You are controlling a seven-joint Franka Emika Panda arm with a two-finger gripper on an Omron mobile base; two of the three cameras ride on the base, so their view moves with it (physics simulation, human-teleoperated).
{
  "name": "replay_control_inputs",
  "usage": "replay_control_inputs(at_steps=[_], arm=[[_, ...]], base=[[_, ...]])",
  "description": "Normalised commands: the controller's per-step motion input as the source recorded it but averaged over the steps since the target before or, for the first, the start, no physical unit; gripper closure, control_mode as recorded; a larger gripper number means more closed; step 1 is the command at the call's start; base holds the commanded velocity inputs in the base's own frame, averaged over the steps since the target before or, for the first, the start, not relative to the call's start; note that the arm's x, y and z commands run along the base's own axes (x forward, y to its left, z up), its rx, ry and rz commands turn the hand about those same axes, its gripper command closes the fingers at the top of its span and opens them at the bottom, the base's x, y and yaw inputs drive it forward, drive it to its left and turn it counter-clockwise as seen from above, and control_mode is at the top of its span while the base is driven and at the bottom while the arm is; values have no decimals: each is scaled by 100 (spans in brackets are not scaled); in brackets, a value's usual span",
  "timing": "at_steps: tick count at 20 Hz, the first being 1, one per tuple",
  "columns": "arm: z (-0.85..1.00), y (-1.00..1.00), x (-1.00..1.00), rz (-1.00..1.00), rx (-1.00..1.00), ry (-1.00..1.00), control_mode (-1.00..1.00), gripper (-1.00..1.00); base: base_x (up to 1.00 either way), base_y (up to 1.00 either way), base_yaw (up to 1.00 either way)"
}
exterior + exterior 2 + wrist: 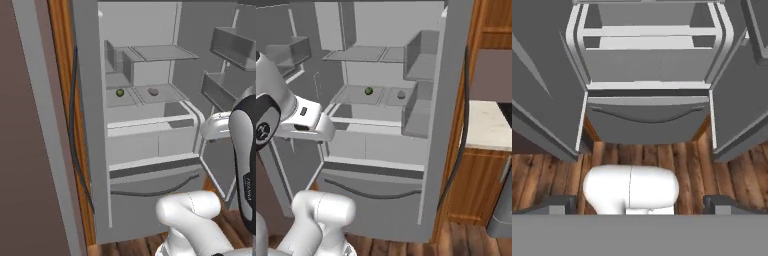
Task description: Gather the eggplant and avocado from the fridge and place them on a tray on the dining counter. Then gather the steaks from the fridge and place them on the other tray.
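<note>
Claw [640, 204] spread, empty; base views show avocado [120, 92] on fridge [150, 125] shelf.

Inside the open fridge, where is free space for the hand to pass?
The upper shelf is bare. On the middle shelf, free room lies between the avocado and the pinkish item, and right of it. The left bin corner is tight.

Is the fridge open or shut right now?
Open: the fridge doors stand swung wide, with its shelves and the avocado in plain sight.
</note>
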Motion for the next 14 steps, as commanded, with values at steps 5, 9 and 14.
replay_control_inputs(at_steps=[5,9,14], arm=[[0,0,0,0,0,0,100,-100],[0,0,0,0,0,0,100,-100],[0,0,0,0,0,0,100,-100]], base=[[66,-30,23],[75,-7,14],[53,-13,0]])
